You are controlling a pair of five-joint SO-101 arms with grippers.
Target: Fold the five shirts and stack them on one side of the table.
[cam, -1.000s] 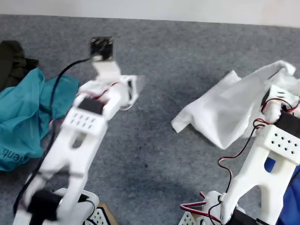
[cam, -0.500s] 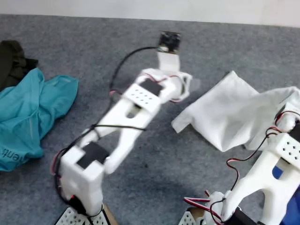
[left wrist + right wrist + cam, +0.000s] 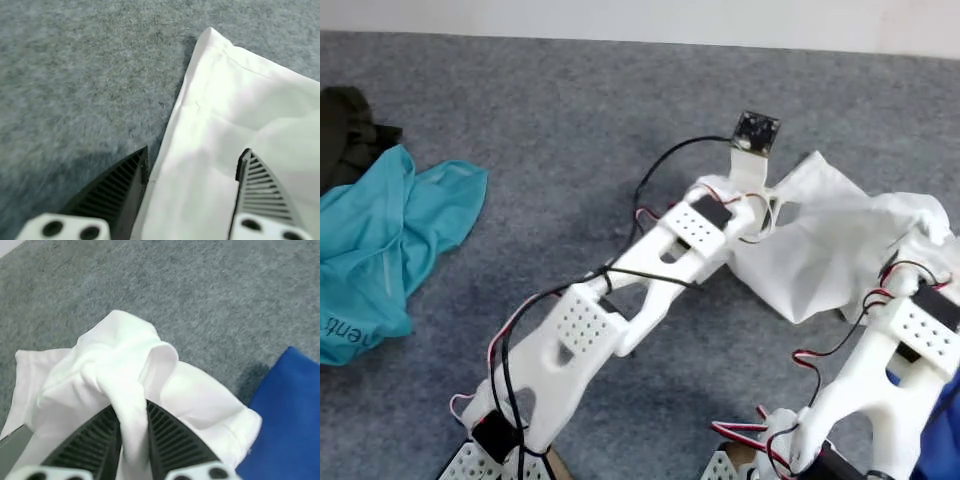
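The white shirt lies crumpled at the right of the table. The right gripper is clamped on a bunched fold. The left gripper has its jaws apart, straddling the shirt's left edge (contact unclear). The teal shirt at the left is cut off by the frame.

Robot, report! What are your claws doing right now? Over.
Left gripper open, straddling white shirt edge. Right gripper shut on it. Blue shirt close beside.

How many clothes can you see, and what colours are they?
1 white shirt
1 teal shirt
1 dark cloth
1 blue cloth
Total: 4
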